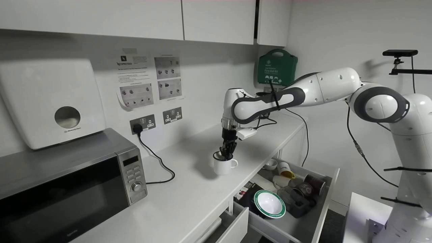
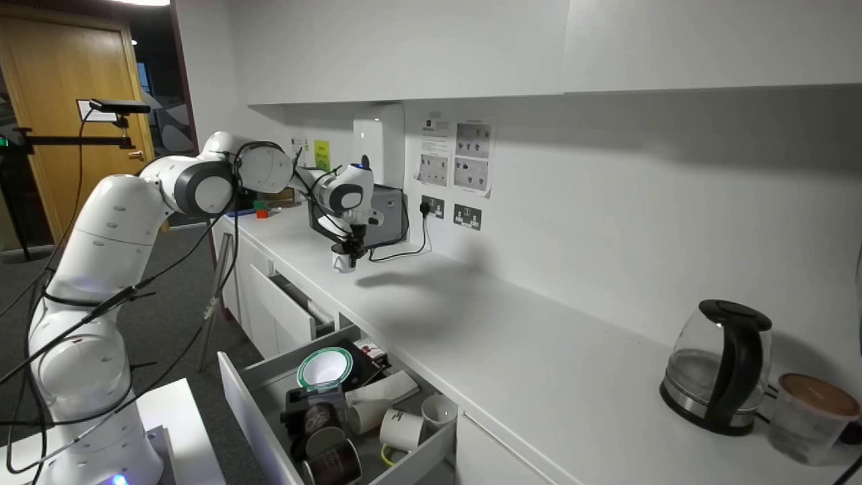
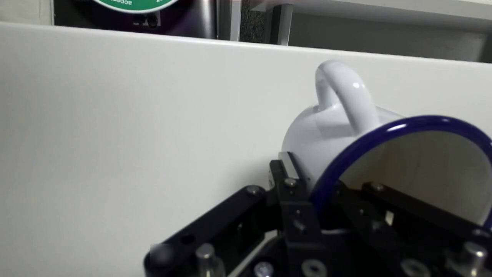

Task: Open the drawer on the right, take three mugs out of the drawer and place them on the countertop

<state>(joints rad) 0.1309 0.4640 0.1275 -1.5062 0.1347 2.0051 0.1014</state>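
White mug (image 1: 222,167) | pincer (image 3: 316,181): one finger inside, one outside | clamped on its wall

The white arm (image 1: 332,85) rises from its base (image 1: 401,229), bends at the elbow (image 1: 381,106) and stretches its forearm (image 1: 266,108) outward, sloping gently down in an exterior view. At the end the wrist (image 1: 231,104) points downward, with the black gripper (image 1: 227,155) hanging almost straight below it. In the wrist view the two fingers (image 3: 300,215) sit close together in a pinch, only a narrow gap between them.
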